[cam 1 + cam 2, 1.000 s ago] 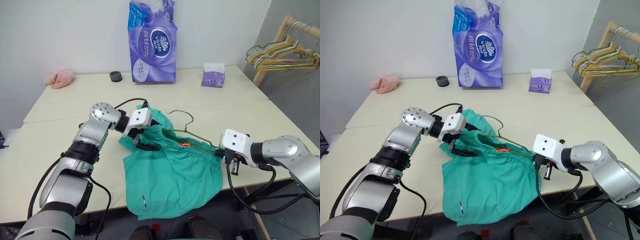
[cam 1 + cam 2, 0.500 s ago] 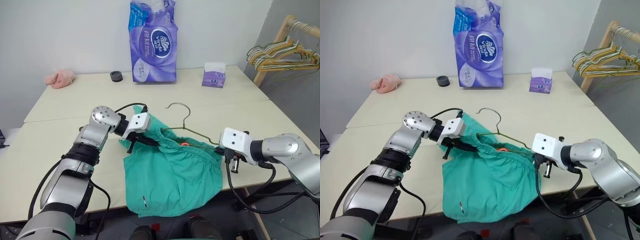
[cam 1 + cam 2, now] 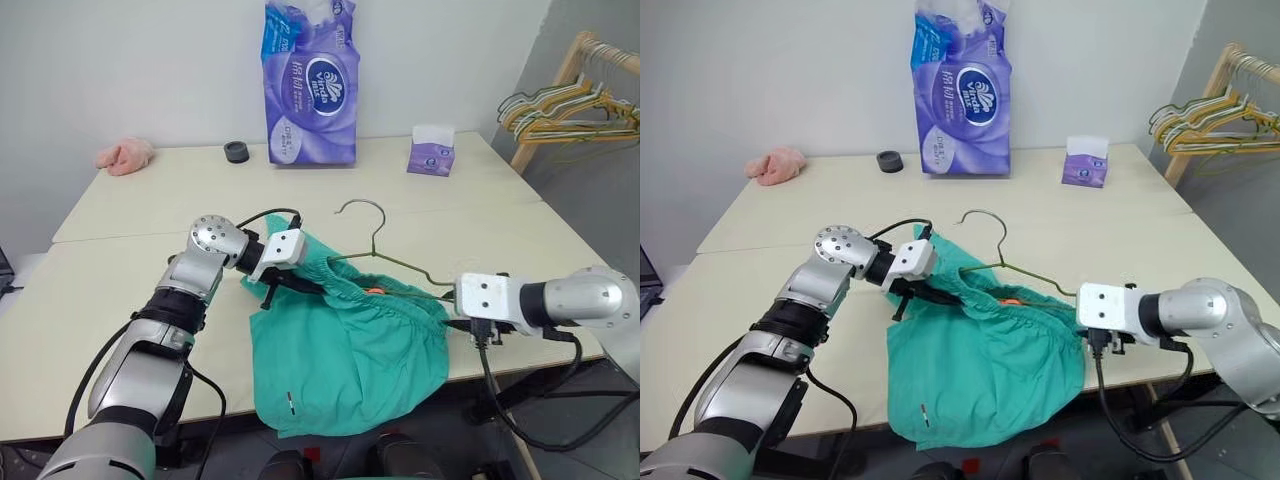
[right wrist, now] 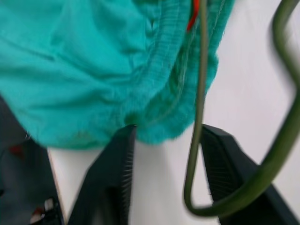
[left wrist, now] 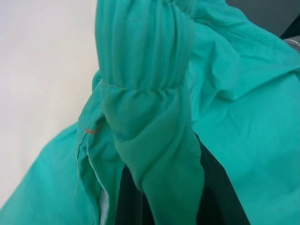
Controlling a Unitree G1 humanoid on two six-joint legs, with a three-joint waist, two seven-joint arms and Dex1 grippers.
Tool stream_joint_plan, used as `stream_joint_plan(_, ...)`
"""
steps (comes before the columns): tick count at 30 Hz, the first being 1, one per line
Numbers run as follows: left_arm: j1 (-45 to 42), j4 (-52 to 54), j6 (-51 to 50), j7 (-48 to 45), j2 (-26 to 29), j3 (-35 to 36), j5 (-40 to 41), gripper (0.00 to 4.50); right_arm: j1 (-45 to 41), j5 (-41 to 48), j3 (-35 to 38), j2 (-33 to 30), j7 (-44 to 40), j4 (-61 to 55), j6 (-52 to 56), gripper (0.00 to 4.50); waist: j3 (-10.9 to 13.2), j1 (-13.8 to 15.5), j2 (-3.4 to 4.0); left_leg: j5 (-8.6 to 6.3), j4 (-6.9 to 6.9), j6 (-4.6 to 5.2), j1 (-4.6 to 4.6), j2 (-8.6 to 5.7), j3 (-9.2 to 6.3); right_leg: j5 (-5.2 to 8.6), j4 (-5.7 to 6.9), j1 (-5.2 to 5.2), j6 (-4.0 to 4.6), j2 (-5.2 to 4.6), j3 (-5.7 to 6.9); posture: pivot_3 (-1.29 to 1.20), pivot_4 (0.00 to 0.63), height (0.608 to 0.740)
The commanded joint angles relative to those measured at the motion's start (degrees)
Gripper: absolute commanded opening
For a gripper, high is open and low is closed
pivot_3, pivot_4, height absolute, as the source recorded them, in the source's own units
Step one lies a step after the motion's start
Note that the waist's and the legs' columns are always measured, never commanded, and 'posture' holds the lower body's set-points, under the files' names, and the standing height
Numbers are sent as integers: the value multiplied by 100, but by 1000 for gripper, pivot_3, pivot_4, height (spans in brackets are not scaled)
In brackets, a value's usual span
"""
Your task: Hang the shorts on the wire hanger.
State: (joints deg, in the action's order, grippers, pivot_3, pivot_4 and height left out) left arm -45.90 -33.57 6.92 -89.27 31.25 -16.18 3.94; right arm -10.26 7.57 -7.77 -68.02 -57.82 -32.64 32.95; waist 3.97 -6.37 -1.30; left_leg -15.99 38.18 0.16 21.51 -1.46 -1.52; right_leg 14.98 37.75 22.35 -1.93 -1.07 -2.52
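Left eye view: the shorts [image 3: 345, 355] lie at centre frame, waistband held above the desk [image 3: 120, 290], legs drooping over its near edge. The wire hanger [image 3: 385, 258] now stands more upright than a second ago, its hook clear of the fabric toward upper centre. The left end effector [image 3: 300, 288], spread a second ago, is now pressed together, pinching the waistband. The right end effector [image 4: 164, 154] has let go; its fingers now stand spread, with the hanger's corner and the waistband's end between them. The hanger's lower bar is partly hidden under the fabric. At upper centre a purple tissue pack [image 3: 308, 85] stands, its top cut off.
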Motion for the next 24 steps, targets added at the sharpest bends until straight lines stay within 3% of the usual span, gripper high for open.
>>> stream_joint_plan(1,-22,-23,-28,209,107,122,-40,0,616,371,951,88,19,-1,311,3487,0,0,-1,0,0,0,-2,0,1,0,1,0,0,0,-2,-192,36,740)
stream_joint_plan(2,-17,-21,-29,222,114,124,-42,0,932,571,1284,323,99,-95,460,3786,-1,-2,-4,0,-1,0,-2,0,-1,0,1,-1,0,1,0,-193,37,740)
stream_joint_plan(6,-12,-32,-14,261,130,127,-50,0,1727,1101,2208,1395,647,-418,933,3786,-2,2,-8,0,-3,0,-1,2,-7,0,9,-2,0,4,0,-197,39,740)
stream_joint_plan(12,-62,-55,-6,268,136,127,-44,0,2233,1975,2371,3272,1888,-1189,2039,3786,-6,-3,-5,0,1,0,-8,3,-12,2,21,-3,-4,4,0,-203,42,740)
stream_joint_plan(19,-118,-80,-1,270,122,124,-50,0,1865,2261,1956,4069,2717,-996,2660,3786,-8,-16,2,0,4,0,-9,0,-4,1,21,-3,-1,2,-5,-203,43,740)
stream_joint_plan(24,-114,-56,-27,281,124,136,-39,0,1713,2299,1696,4125,2907,-759,2764,3786,-8,-14,2,0,2,0,-8,0,-3,0,20,-3,1,3,-5,-198,42,740)
